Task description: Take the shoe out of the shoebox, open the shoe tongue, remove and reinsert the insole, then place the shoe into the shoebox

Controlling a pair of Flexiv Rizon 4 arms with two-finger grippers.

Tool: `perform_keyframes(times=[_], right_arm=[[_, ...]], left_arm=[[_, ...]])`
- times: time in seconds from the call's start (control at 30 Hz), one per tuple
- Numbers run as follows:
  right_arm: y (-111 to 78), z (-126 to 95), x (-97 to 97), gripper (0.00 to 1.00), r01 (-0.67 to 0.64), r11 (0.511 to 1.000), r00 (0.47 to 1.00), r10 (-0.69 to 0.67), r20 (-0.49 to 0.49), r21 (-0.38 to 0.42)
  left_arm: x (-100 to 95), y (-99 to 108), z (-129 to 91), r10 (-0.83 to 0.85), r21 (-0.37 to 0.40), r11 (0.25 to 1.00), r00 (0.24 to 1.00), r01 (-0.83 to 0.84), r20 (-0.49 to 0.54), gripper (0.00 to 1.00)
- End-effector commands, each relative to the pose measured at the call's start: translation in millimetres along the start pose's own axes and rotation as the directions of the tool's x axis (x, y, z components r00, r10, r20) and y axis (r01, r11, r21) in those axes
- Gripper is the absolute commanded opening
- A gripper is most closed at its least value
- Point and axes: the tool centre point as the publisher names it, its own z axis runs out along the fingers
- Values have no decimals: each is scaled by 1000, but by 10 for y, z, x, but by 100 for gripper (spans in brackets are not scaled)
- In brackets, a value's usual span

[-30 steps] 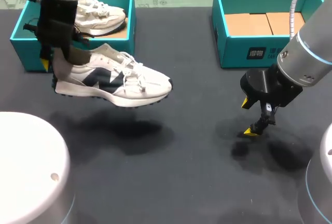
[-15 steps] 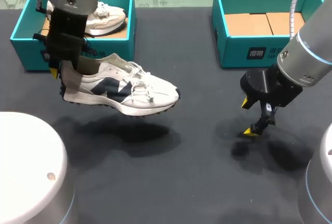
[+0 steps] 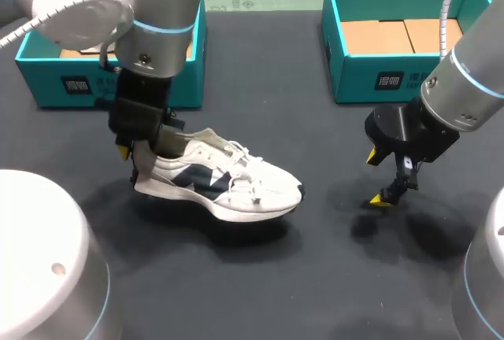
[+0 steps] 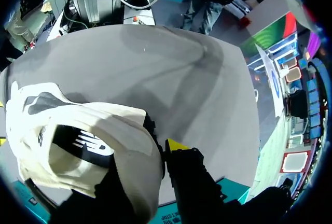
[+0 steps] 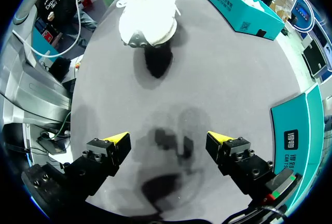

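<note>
Head view, bench [image 3: 315,277], dark surface.

Left arm [image 3: 153,33]: entered from the upper left corner, wrist turned straight down in front of the left shoebox [image 3: 47,92]. Left gripper [image 3: 142,159]: fingers clenched on the heel of the shoe [image 3: 228,182], one yellow tip seen behind the heel. In the left wrist view the shoe [image 4: 78,141] is seen from the heel end, one yellow fingertip [image 4: 176,145] pressed to its side.

Shoe: white with dark side marking, upright, toe pointed toward the right arm, sole clearly above the bench, apart from its own shadow.

Right arm [image 3: 465,88]: entered from the right edge, bent down in front of the right shoebox [image 3: 378,80]. Right gripper [image 3: 378,178]: fingers spread wide, nothing between them, well above the bench.

Open room: bare bench lies between the shoe's toe and the right gripper, and along the near edge. In the right wrist view the shoe [image 5: 150,16] lies well ahead of the spread fingers [image 5: 116,141].
</note>
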Motion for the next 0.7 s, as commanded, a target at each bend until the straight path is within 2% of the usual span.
perform_keyframes(times=[0.03, 0.13, 0.37, 0.7], right_arm=[[-2, 6, 12, 100, -1, 1000, 1000, 1, 3, 0], [-2, 6, 12, 100, -1, 1000, 1000, 1, 3, 0], [-2, 6, 12, 100, -1, 1000, 1000, 1, 3, 0], [-2, 6, 12, 100, -1, 1000, 1000, 1, 3, 0]], left_arm=[[-11, 20, -31, 0, 5, 1000, 1000, 0, -3, 0], [-11, 20, -31, 0, 5, 1000, 1000, 0, -3, 0], [-393, 77, 185, -67, -25, 997, 996, 69, 51, 0], [-765, 157, 453, -135, -59, 989, 990, 138, 51, 0]])
